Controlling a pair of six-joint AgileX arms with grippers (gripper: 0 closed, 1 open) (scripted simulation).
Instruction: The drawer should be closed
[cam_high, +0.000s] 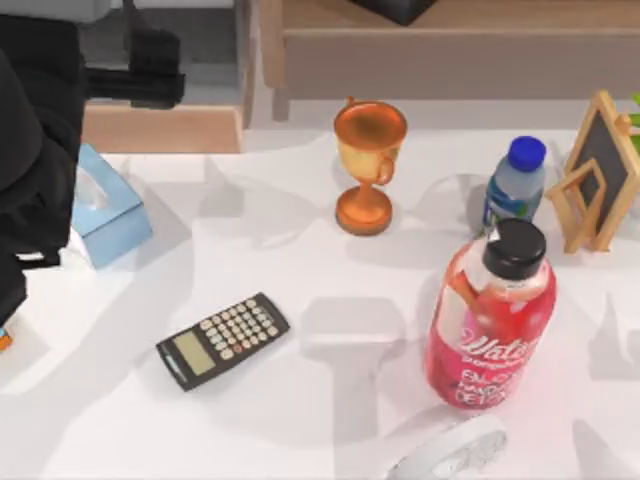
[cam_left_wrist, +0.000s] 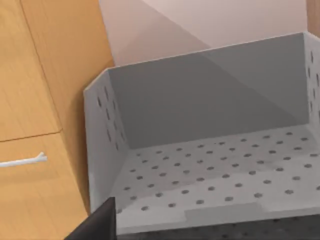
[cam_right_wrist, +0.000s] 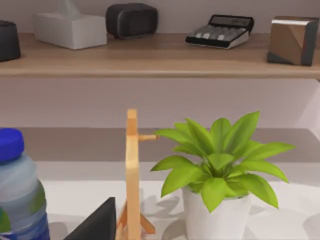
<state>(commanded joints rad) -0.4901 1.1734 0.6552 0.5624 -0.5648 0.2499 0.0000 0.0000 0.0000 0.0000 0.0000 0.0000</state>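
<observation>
The left arm (cam_high: 40, 150) reaches off the tabletop's (cam_high: 300, 420) far left, above the open grey drawer (cam_left_wrist: 210, 150), whose near edge is in view. Both arms' jaws: cannot tell.

Red bottle (cam_high: 490, 325) label: white script "Water", lines below unreadable. No other legible txt.
</observation>
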